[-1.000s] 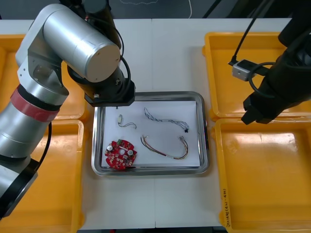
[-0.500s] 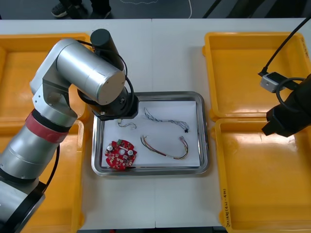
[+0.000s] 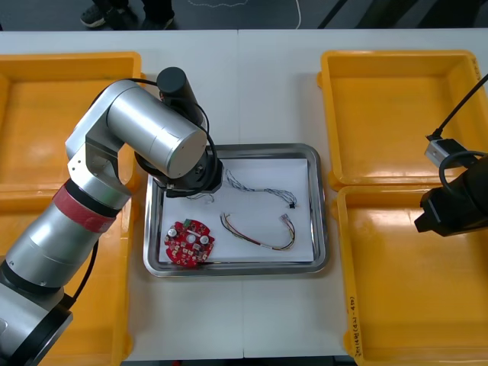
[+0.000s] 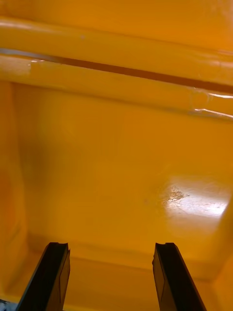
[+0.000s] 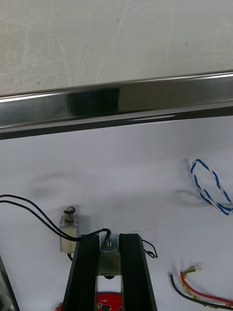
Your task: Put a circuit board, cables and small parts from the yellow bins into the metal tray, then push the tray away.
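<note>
The metal tray (image 3: 323,221), white inside, lies at mid-table. In it are a round red circuit board (image 3: 189,242), a twisted blue and white cable (image 3: 259,187) and a red and yellow cable (image 3: 259,233). My left arm (image 3: 179,152) reaches down over the tray's far left corner. In the left wrist view my left gripper (image 5: 109,239) is shut on a small metal part (image 5: 109,262) with a black cable; a second small metal part (image 5: 69,229) lies just beside the fingers. My right gripper (image 4: 111,249) hangs open above a bare yellow bin (image 4: 116,160).
Two yellow bins stand on the left (image 3: 69,114) (image 3: 91,290) and two on the right (image 3: 396,114) (image 3: 412,290). My right arm (image 3: 451,207) is over the near right bin. The tray's shiny rim (image 5: 116,104) lies just beyond the left fingers.
My left arm has come down and in over the tray's far left corner, covering the small part there. The right arm has swung right and nearer, from the far right bin to the near one.
</note>
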Tool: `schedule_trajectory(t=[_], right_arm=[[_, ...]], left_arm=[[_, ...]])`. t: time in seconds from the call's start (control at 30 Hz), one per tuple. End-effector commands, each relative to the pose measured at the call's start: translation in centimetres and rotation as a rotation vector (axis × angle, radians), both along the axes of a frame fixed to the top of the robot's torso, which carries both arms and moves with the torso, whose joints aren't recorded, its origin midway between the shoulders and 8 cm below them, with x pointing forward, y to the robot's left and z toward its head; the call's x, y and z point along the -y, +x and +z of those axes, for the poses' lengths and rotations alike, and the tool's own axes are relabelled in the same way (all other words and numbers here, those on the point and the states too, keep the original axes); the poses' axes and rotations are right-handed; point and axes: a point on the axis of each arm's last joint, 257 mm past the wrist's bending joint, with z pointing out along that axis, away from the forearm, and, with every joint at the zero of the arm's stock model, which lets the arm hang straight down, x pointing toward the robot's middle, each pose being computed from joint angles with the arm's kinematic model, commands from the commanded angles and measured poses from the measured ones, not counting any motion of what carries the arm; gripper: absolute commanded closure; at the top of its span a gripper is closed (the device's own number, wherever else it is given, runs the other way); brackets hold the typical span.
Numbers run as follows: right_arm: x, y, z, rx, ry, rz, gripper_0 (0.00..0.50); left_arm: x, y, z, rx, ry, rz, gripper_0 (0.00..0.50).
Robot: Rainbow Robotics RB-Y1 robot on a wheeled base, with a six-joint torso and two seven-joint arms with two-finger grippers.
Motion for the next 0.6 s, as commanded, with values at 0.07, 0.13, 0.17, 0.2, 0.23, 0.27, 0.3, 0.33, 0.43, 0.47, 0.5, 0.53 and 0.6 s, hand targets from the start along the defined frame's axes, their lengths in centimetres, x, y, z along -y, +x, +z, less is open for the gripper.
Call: schedule_trajectory(t=[0.07, 0.13, 0.17, 0.2, 0.23, 0.27, 0.3, 0.33, 0.43, 0.47, 0.5, 0.53, 0.6], right_arm=[[1.6, 0.2, 0.5, 0.041, -0.002, -0.088, 0.0], [1.6, 0.3, 0.2, 0.044, 0.008, -0.106, 0.0], [1.7, 0.3, 0.1, 0.047, 0.009, -0.114, 0.0], [1.7, 0.3, 0.0, 0.048, 0.009, -0.119, 0.0], [1.7, 0.3, -0.1, 0.047, 0.01, -0.124, 0.0], [1.8, 0.3, -0.2, 0.046, 0.01, -0.132, 0.0], [1.8, 0.3, -0.3, 0.048, 0.012, -0.138, 0.0], [1.8, 0.3, -0.3, 0.05, 0.014, -0.141, 0.0], [1.8, 0.5, -0.5, 0.057, 0.015, -0.154, 0.0], [1.7, 0.6, -0.6, 0.059, 0.017, -0.157, 0.0], [1.8, 0.7, -0.7, 0.06, 0.016, -0.161, 0.0], [1.8, 0.7, -0.7, 0.062, 0.016, -0.164, 0.0], [1.6, 0.9, -0.9, 0.06, 0.025, -0.169, 0.0]], left_arm=[[1.6, -0.2, 0.1, 0.017, 0.003, -0.058, 0.358], [1.5, -0.2, 0.1, 0.016, 0.004, -0.058, 0.0], [1.5, -0.3, 0.1, 0.015, 0.005, -0.058, 0.0], [1.5, -0.3, 0.1, 0.015, 0.005, -0.059, 0.0], [1.5, -0.3, 0.1, 0.015, 0.008, -0.061, 0.0], [1.4, -0.3, 0.2, 0.017, 0.009, -0.06, 0.0], [1.3, -0.3, 0.2, 0.019, 0.014, -0.058, 0.0], [1.3, -0.3, 0.3, 0.019, 0.016, -0.06, 0.0], [1.0, -0.4, 1.1, 0.024, 0.018, -0.053, 0.0], [0.8, -0.5, 1.7, 0.027, 0.016, -0.05, 0.0], [0.8, -0.6, 2.3, 0.031, 0.015, -0.05, 0.0], [0.7, -0.6, 2.7, 0.034, 0.016, -0.048, 0.0], [0.5, -0.7, 3.9, 0.043, 0.026, -0.049, 0.0]])
